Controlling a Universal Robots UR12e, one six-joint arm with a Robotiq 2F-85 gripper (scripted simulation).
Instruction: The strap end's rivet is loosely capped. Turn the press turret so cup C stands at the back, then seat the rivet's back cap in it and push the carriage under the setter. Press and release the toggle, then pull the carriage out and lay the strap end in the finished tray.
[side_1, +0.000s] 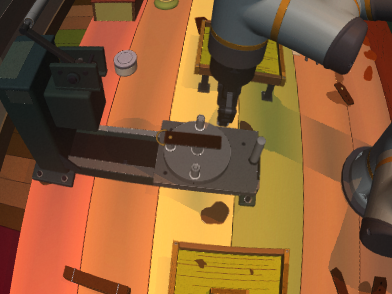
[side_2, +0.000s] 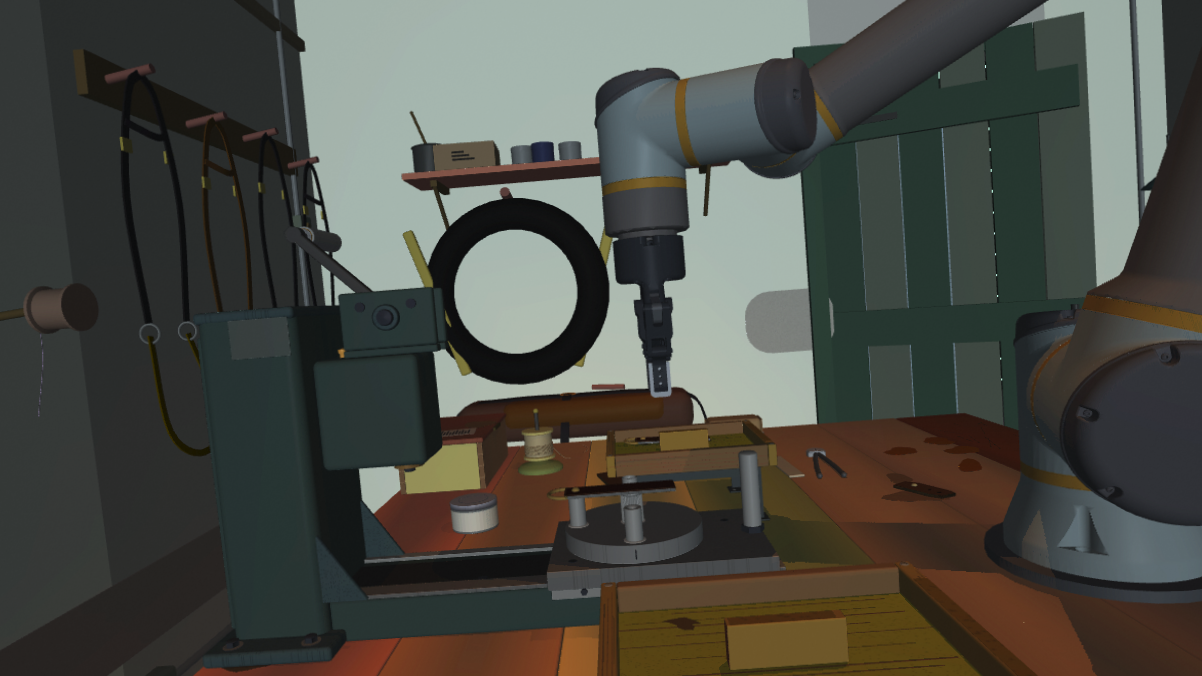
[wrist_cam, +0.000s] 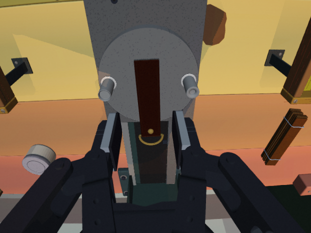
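My gripper (side_1: 223, 119) (side_2: 661, 388) (wrist_cam: 145, 140) hangs well above the press carriage (side_1: 212, 159) (side_2: 664, 555), over the far side of the round turret (side_1: 197, 156) (side_2: 632, 536) (wrist_cam: 148, 72). The dark brown strap end (side_1: 192, 139) (side_2: 612, 487) (wrist_cam: 148, 96) lies across the turret on its cup posts, with its brass rivet (wrist_cam: 150, 130) and D-ring (side_1: 161, 137) (wrist_cam: 151, 140) toward the press. The carriage stands out from under the green press head (side_1: 75, 97) (side_2: 378, 404), whose toggle lever (side_2: 324, 252) slants up to the left. The gripper is open and holds nothing.
A yellow-lined tray (side_1: 230, 267) (side_2: 782, 626) sits on the near side of the carriage and a second tray (side_1: 240, 55) (side_2: 689, 446) stands on legs behind it. A grey tin (side_1: 125, 62) (side_2: 473, 512) (wrist_cam: 39, 159) and a strap bundle (wrist_cam: 285, 136) lie on the bench.
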